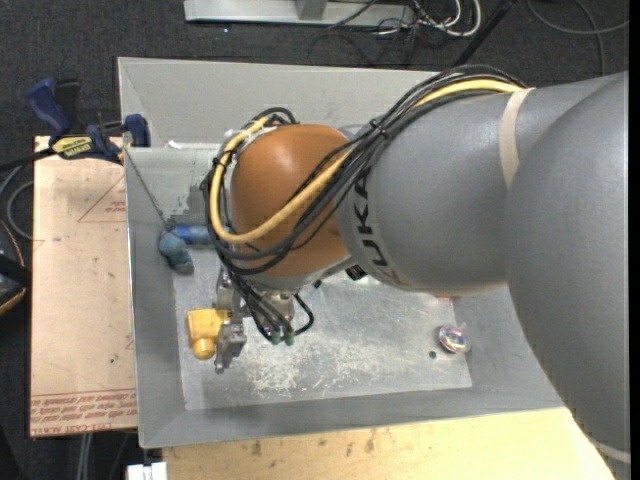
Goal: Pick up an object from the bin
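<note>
- The gripper [229, 351] hung low over the floor of the grey bin [350, 368], toward the view's lower left. Its tip was just beside a small yellow block [203, 330], on the block's right.
- Whether its fingers were released or clenched could not be told, because the wrist and dangling cables [275, 320] masked them. Nothing showed as held, and contact with the block could not be made out either.
- The step in hand looked like closing in on the yellow block. To do it well, the tool probably needed to shift a little toward the view's left, so that it straddled the block instead of standing alongside it.
- It then needed to go down close to the floor before closing, and to lift straight up.
- The block looked lumpy and uneven, so a grip across its thicker body seemed safer than one on an edge, where it might twist out.
- The bin's left wall [150, 298] stood near the block, leaving little room on that side. A scrape there seemed the main risk.
- A blue thing [178, 249] lay farther back by the same wall, apart from the block and out of the way.
- A small silvery round thing [455, 340] lay well apart, toward the right.
- The orange wrist cover [285, 193] and the arm covered the bin's middle.
</note>
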Controlling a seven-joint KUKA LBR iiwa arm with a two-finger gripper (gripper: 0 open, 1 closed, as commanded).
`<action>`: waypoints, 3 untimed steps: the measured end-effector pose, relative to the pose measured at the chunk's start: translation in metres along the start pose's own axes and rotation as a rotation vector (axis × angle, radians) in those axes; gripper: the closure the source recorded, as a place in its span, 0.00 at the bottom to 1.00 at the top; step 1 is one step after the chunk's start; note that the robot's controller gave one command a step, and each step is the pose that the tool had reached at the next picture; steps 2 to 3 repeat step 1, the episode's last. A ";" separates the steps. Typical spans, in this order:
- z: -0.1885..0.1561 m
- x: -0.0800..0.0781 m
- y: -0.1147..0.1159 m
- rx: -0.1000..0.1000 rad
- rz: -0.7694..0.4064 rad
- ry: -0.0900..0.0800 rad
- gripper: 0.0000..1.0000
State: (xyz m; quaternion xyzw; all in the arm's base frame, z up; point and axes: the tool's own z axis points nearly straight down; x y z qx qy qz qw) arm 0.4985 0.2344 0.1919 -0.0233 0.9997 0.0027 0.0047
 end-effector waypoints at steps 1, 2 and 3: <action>-0.087 0.000 -0.023 0.002 -0.213 0.001 1.00; -0.087 0.000 -0.023 0.002 -0.213 0.001 1.00; -0.087 0.000 -0.023 0.002 -0.213 0.001 1.00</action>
